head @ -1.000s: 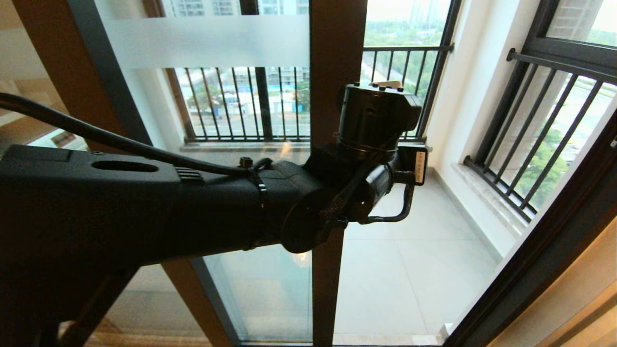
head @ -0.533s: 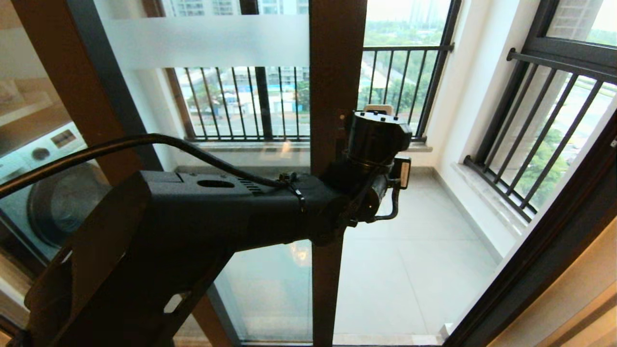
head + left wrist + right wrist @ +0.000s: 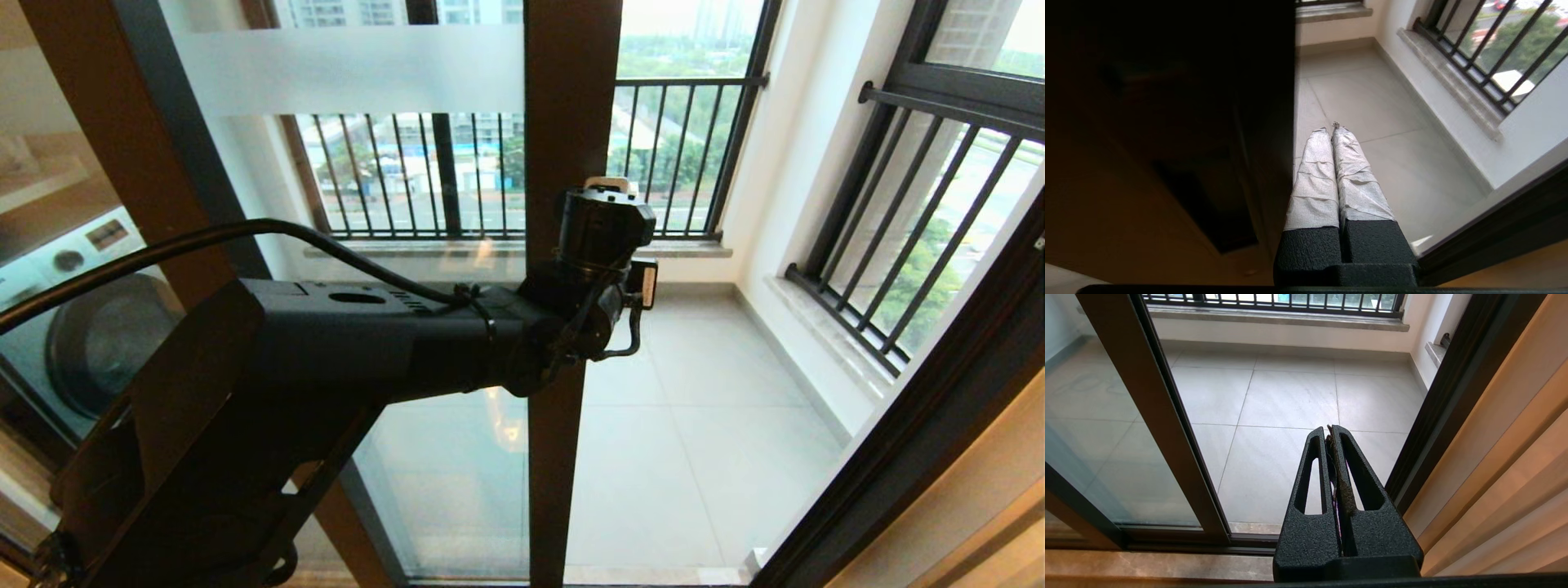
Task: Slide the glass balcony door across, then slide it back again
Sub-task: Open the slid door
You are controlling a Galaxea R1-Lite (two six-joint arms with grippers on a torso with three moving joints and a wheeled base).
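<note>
The glass balcony door [image 3: 424, 457] has a frosted white band [image 3: 351, 69] near its top and a brown stile [image 3: 571, 98] in mid view. My left arm reaches across it, and the wrist [image 3: 604, 237] sits at the stile's right edge, hiding the fingers there. In the left wrist view the left gripper [image 3: 1331, 130], with white-wrapped fingers [image 3: 1314, 183], is shut with nothing in it. It lies right beside the dark stile edge [image 3: 1267, 122]. The right gripper [image 3: 1329, 428] is shut and empty, low before the doorway, and the door's stile [image 3: 1155, 416] stands off to one side of it.
Between the stile and the dark fixed frame [image 3: 922, 441] the doorway opens onto grey balcony tiles [image 3: 702, 457]. Black barred railing windows [image 3: 898, 229] line the balcony. A washing machine [image 3: 98, 343] shows at the far left. A tan curtain [image 3: 1515, 457] flanks the frame.
My left arm has dropped and stretched forward, and its wrist has moved down and slightly left along the stile. The washing machine now shows. The door's stile stays in place.
</note>
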